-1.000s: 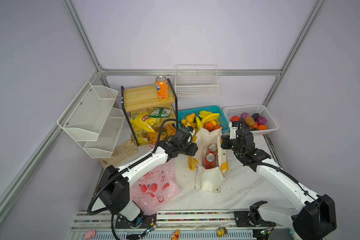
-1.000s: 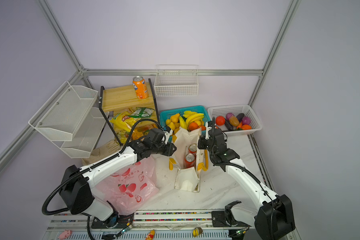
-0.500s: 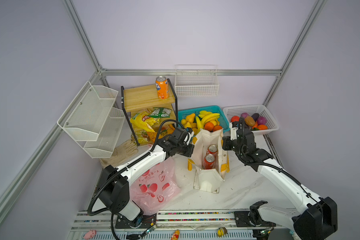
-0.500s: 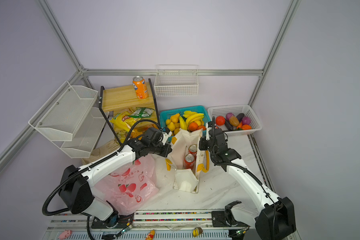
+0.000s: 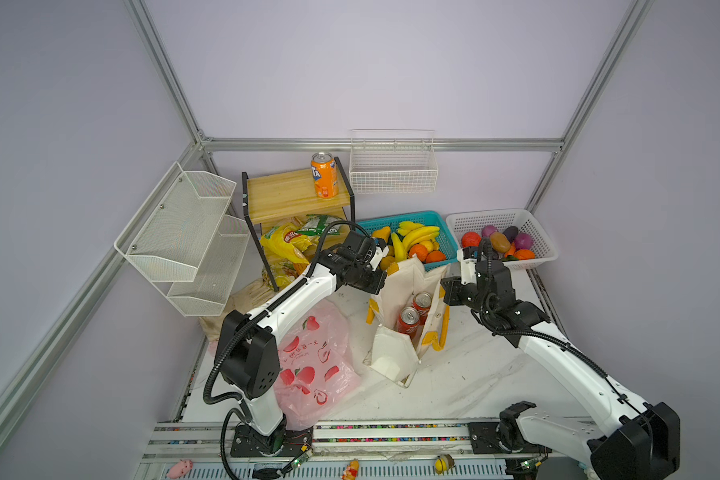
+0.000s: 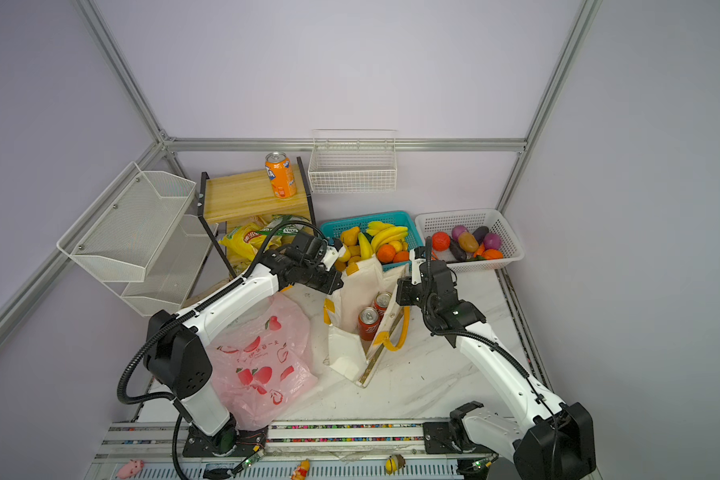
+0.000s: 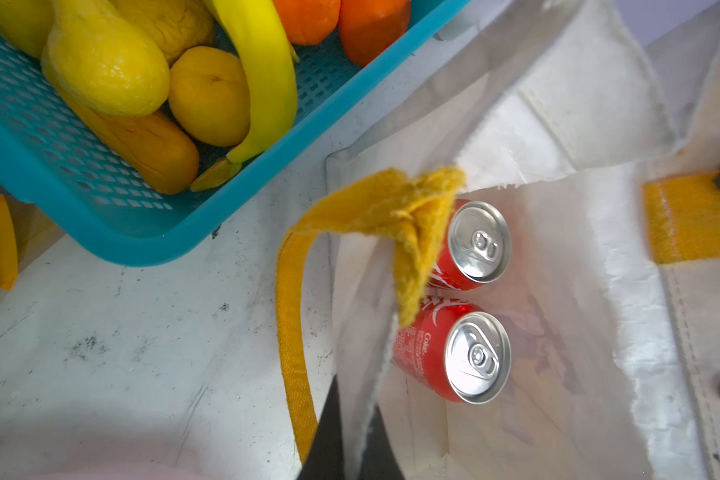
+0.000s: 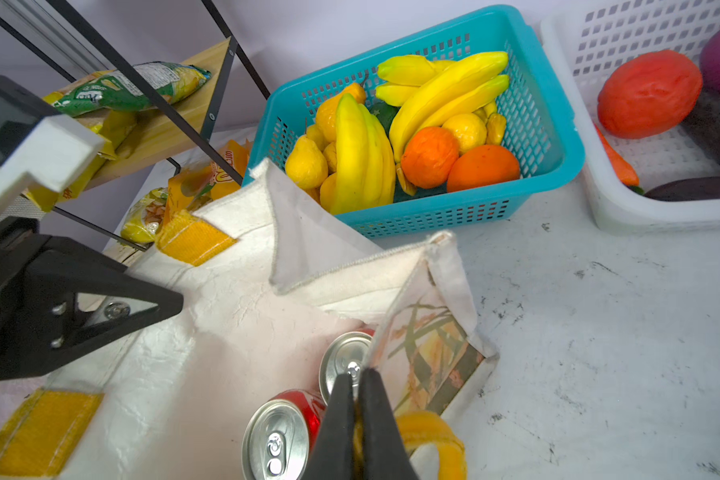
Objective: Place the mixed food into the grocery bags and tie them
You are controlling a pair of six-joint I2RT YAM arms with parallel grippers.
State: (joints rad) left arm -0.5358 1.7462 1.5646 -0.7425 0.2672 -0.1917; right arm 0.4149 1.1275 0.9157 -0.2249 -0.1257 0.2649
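Looked down on a marble table [image 5: 466, 374] first. Spotted the pink bag [image 5: 312, 365] with apple prints slumped on the left side, just beside the tote. Couldn't tell its contents. Found the white canvas tote [image 5: 391, 353] standing open mid-table, right in front of the teal basket [image 5: 395, 217] piled with yellow and orange toy fruits [image 5: 418, 239]. Caught the left gripper [image 7: 352, 419] clamped tight on one rim of the tote, next to a yellow handle [image 7: 296, 316]. Saw the right gripper [image 8: 356, 399] pinched closed on the opposite rim. Counted two cola cans [image 7: 454, 357] upright inside the tote, side by side.
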